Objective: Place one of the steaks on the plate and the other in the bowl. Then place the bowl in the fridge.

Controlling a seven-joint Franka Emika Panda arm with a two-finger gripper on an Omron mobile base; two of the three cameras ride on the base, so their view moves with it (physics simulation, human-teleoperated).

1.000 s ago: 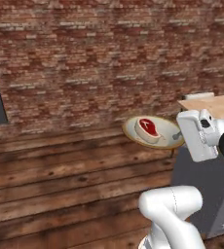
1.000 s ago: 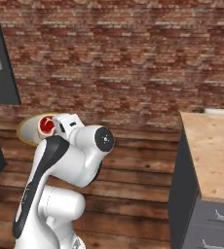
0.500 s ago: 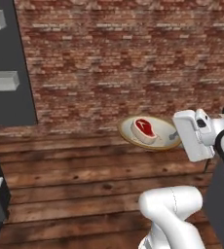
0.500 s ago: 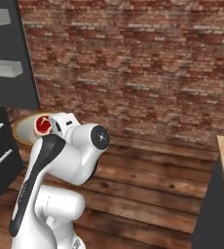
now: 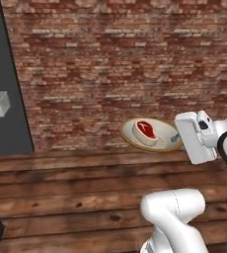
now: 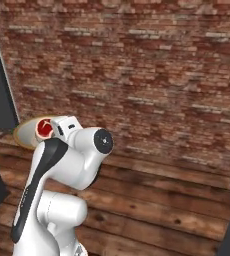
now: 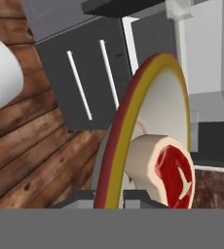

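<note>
In the hand view, nearest the camera, the jaws are pressed together on the near rim of the bowl, pinching it edge-on; the gripper sits at the very bottom of that view. The red steak lies inside the bowl, close to the pinched rim and touching the bowl's floor.

The grip is on one edge alone, so the whole bowl hangs out from the fingers like a lever. My worry is that any quick swing of the arm or jolt from the base could twist the bowl in the pinch, tip it, and let the steak slide toward the far rim or off it. A thin rim hold could also slip outright.

Further out, the left base view shows the bowl carried level in mid-air, over the wooden floor and in front of the brick wall, with the steak plainly upright on it. The right base view catches just a sliver of the bowl behind the arm.

Farthest, the hand view shows the fridge ahead: dark doors with silver handles, and a white interior with clear shelves at the upper right, apparently open.
</note>
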